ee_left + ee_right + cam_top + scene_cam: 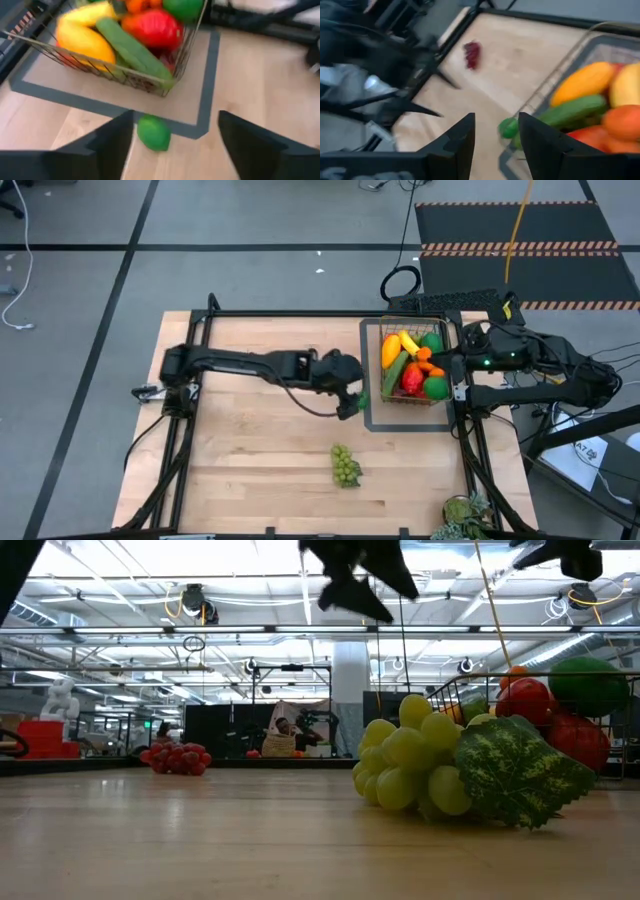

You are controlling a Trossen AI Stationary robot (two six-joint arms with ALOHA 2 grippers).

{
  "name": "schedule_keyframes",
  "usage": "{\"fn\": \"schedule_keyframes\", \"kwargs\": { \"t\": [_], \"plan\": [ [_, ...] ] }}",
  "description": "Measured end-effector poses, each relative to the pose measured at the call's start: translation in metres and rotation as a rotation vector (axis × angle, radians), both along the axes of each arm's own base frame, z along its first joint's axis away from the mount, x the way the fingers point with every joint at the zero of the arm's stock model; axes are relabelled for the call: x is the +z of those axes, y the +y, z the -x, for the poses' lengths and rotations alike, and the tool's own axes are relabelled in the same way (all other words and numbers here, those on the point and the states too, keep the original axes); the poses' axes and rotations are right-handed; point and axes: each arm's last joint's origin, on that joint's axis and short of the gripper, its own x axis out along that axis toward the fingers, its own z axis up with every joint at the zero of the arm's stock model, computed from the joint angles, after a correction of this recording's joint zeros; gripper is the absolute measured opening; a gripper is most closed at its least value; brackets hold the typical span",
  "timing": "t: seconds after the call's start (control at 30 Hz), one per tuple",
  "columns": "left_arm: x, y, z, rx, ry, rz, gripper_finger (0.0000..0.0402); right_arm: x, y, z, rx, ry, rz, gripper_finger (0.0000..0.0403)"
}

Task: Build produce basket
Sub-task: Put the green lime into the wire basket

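Note:
The wire basket point(384, 352) stands on a flat dark tray frame point(372, 420) at the table's far right. It holds a yellow banana point(82, 37), a cucumber point(132, 50), a red apple point(152, 27) and other produce. A green lime point(153, 132) lies on the table at the frame's near left corner. My left gripper point(175, 125) hovers open over the lime, one finger on each side of it, and touches nothing. Green grapes point(345, 465) lie toward the near edge. Red grapes point(472, 54) lie farther left. My right gripper point(497, 135) stands slightly open beside the basket's right side, with nothing in it.
A leafy green bunch point(465, 515) sits at the table's near right corner. A dark metal frame point(300, 313) runs along the table's edges. Bare wood lies left and near of the green grapes.

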Motion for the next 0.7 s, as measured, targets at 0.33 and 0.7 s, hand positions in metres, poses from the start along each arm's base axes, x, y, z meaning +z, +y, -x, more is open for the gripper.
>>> {"fn": "schedule_keyframes", "kwargs": {
  "t": [0.33,0.7],
  "plan": [
    [-0.084,0.002,-0.034,0.040,0.173,-0.057,0.0396,0.001,0.002,0.001,0.086,0.000,0.042,0.0142],
    [-0.140,0.001,-0.051,0.099,0.222,-0.003,0.0397,0.001,0.002,0.000,0.116,0.010,0.054,0.0141]
  ]
}}
